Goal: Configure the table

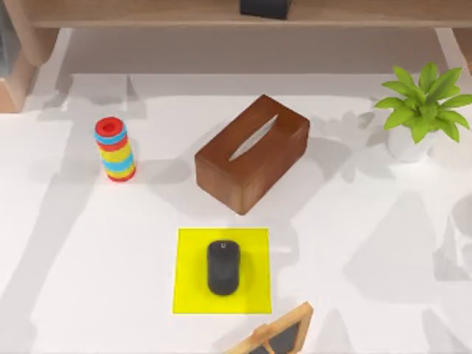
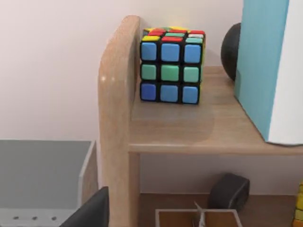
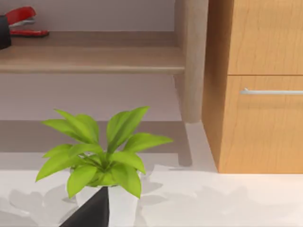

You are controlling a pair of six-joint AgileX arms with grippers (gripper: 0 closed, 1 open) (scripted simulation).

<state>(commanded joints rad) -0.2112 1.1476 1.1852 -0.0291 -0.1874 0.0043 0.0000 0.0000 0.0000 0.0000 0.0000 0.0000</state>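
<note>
The table (image 1: 88,265) is the wide white top that takes up nearly all of the top view, from the left edge to the right edge. Close to its near edge, about in the middle, lies a yellow mat (image 1: 189,295), and a black mouse (image 1: 223,267) rests on the mat. Just beside the mat's near right corner, at the table's near edge, a small wooden-framed board (image 1: 276,335) stands tilted. Behind the mat, near the centre, sits a brown wooden tissue box (image 1: 252,153), turned at an angle. Toward the left edge stands a stack of coloured rings (image 1: 114,150) — red, blue and yellow — upright. At the far right corner there is a green plant (image 1: 424,103) in a white pot (image 1: 408,146); the right wrist view looks at the same plant (image 3: 97,151).

Along the far edge runs a wooden shelf (image 1: 147,15). In the left wrist view a colour cube (image 2: 171,64) sits on a shelf board (image 2: 189,132), beside a light blue book (image 2: 260,61). In the right wrist view a red stapler (image 3: 21,21) lies on a shelf and a drawer front with a metal handle (image 3: 272,91) is beside it.

Whether the hand of either arm is wide or narrow — I cannot tell.
</note>
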